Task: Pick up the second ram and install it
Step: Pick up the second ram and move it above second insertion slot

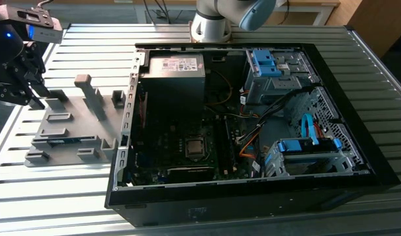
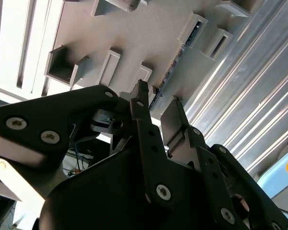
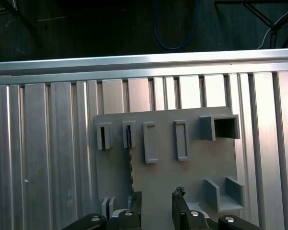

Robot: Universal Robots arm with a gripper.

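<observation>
The second ram [image 1: 61,141] is a thin dark blue-green stick. It stands on edge in the slots of the grey holder tray [image 1: 76,115] at the exterior view's left. In the first wrist view the ram [image 3: 130,163] runs as a narrow dark strip across the tray [image 3: 192,167], and in the second wrist view its edge [image 2: 172,72] lies just beyond the fingertips [image 2: 142,93]. My gripper [image 1: 38,98] hovers over the tray's far left part. It is open, with nothing between its fingers [image 3: 179,197]. The stick sits slightly to one side of the gap.
The open computer case [image 1: 358,147] lies on the slatted aluminium table [image 1: 56,196] at the exterior view's right of the tray. Inside it are the motherboard, processor socket [image 1: 195,146] and long black slots [image 1: 225,142]. Blue drive cages [image 1: 299,147] and cables crowd its right side.
</observation>
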